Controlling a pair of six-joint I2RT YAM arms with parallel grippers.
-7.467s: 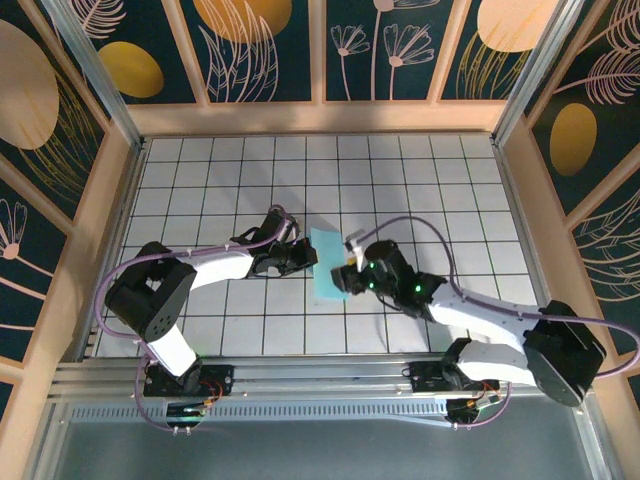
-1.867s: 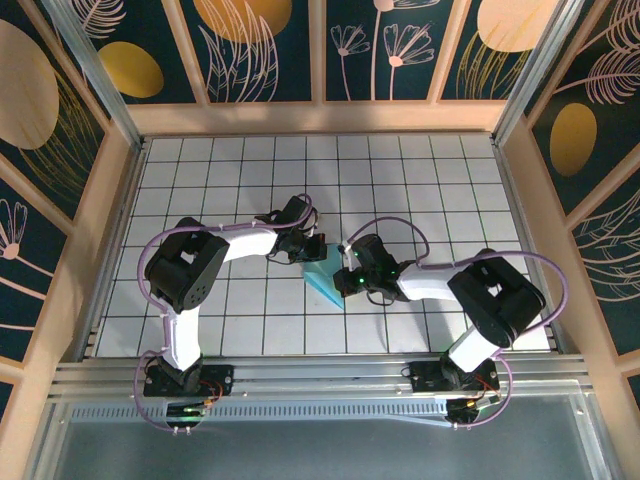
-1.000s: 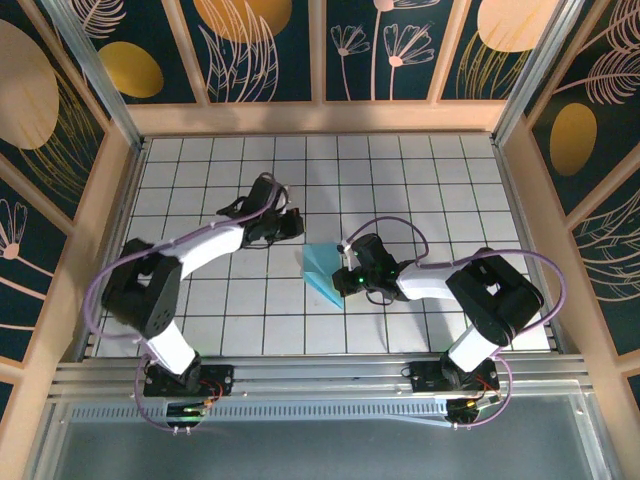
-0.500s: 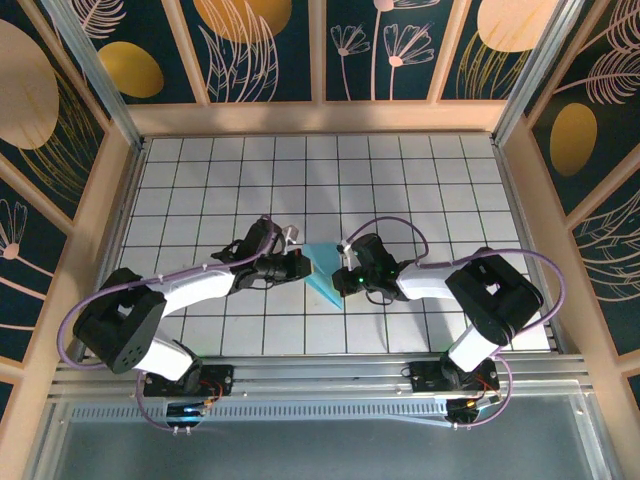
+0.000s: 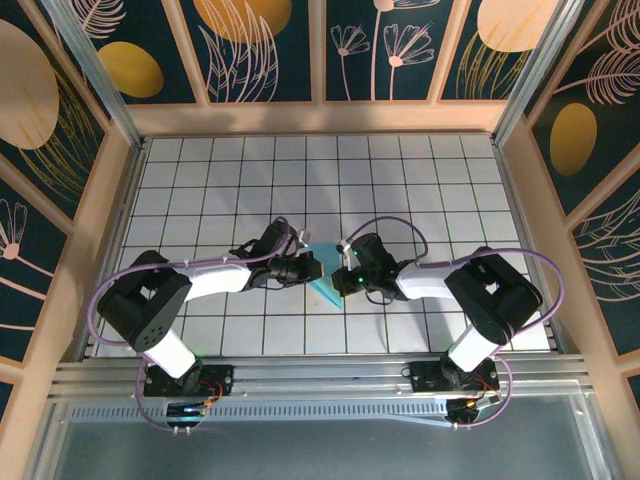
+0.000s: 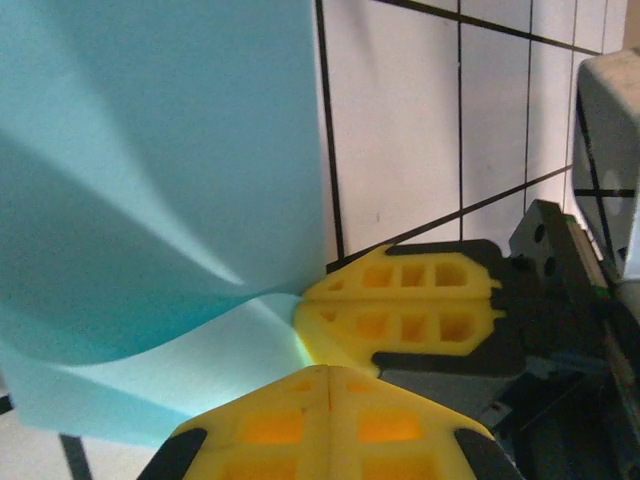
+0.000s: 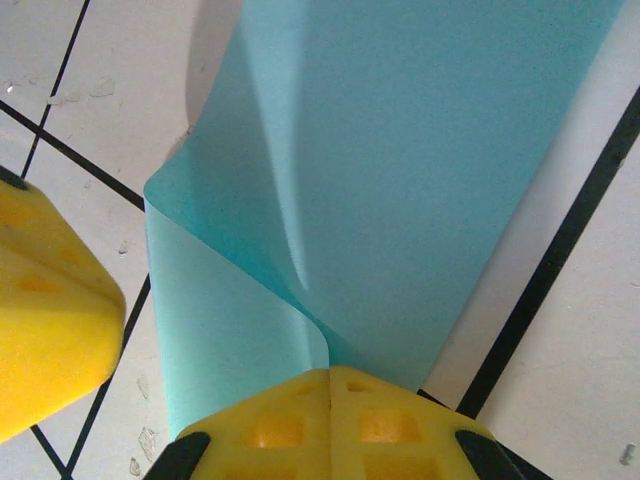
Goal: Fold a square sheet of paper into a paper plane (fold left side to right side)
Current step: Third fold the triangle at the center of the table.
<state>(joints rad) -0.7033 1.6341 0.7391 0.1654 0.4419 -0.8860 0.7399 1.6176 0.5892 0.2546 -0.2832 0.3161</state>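
The light teal-blue sheet of paper (image 5: 326, 288) lies partly folded on the tiled floor, between both grippers. One layer curls up off the floor (image 7: 240, 340). My right gripper (image 5: 344, 278) holds it from the right, jaws shut on the curled edge (image 7: 328, 376). In the left wrist view, the right gripper's tips (image 6: 306, 312) meet the paper's corner. My left gripper (image 5: 307, 268) is at the paper's left side. Its jaws are shut (image 6: 328, 374) with the tips against the paper's lower flap (image 6: 170, 370), and no paper shows between them. Its yellow fingers (image 7: 50, 300) appear in the right wrist view.
The white tiled floor (image 5: 420, 190) extends all around the paper. Wooden rails and patterned walls (image 5: 320, 115) enclose it at the back and sides. Both arms' cables (image 5: 400, 225) arch over the middle.
My left arm left the paper, swung up and away, then came back to its left edge. The right gripper came down and closed on the paper, which went from a flat strip to a folded triangle.
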